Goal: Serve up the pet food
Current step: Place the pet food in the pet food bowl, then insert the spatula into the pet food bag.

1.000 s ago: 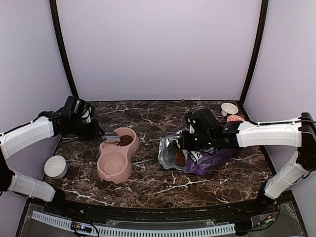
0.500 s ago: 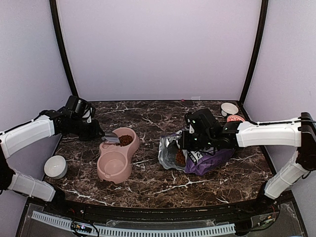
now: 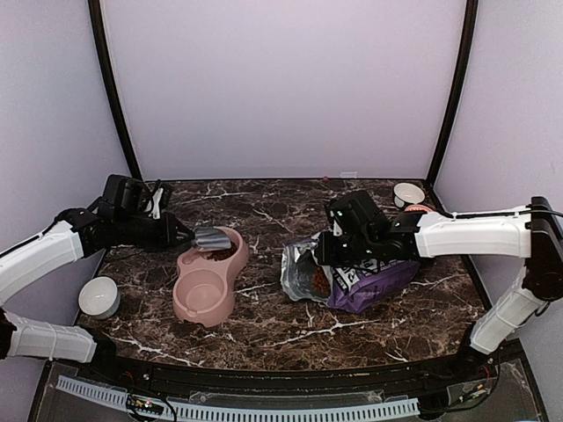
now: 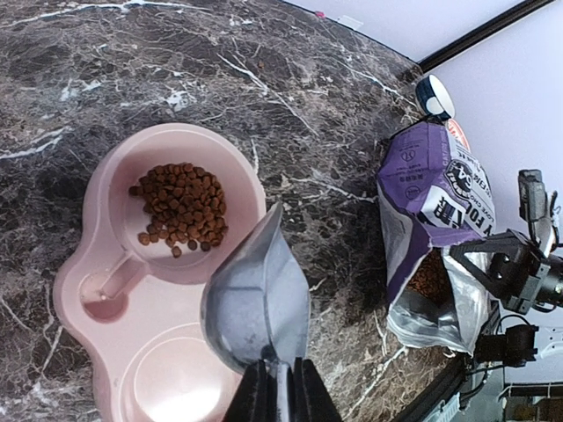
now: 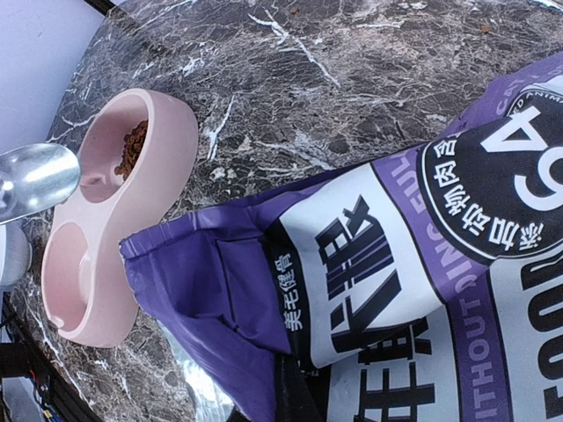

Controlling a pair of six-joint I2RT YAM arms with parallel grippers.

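Observation:
The pet food lies as a small heap of brown kibble (image 4: pixel 182 207) in the far compartment of the pink double bowl (image 3: pixel 189 299); the near compartment is empty. My left gripper (image 3: pixel 180 236) is shut on the handle of a silver scoop (image 4: pixel 259 294), which hangs empty above the bowl's far compartment. My right gripper (image 3: pixel 330 251) is shut on the upper edge of the purple-and-white bag (image 3: pixel 374 280), which lies on its side with its mouth open toward the bowl. More kibble (image 3: pixel 319 280) shows inside the bag. In the right wrist view the bag (image 5: pixel 396 255) fills the frame, with the bowl (image 5: pixel 167 149) and scoop (image 5: pixel 35 176) beyond.
A small white bowl (image 3: pixel 98 296) sits at the table's left edge near the left arm. Another white bowl (image 3: pixel 408 193) and a pinkish round container (image 3: pixel 420 211) stand at the back right corner. Dark marble table, walls on three sides.
My left gripper has lifted the scoop out of the far compartment; the scoop is now level and empty. The right arm and bag barely moved.

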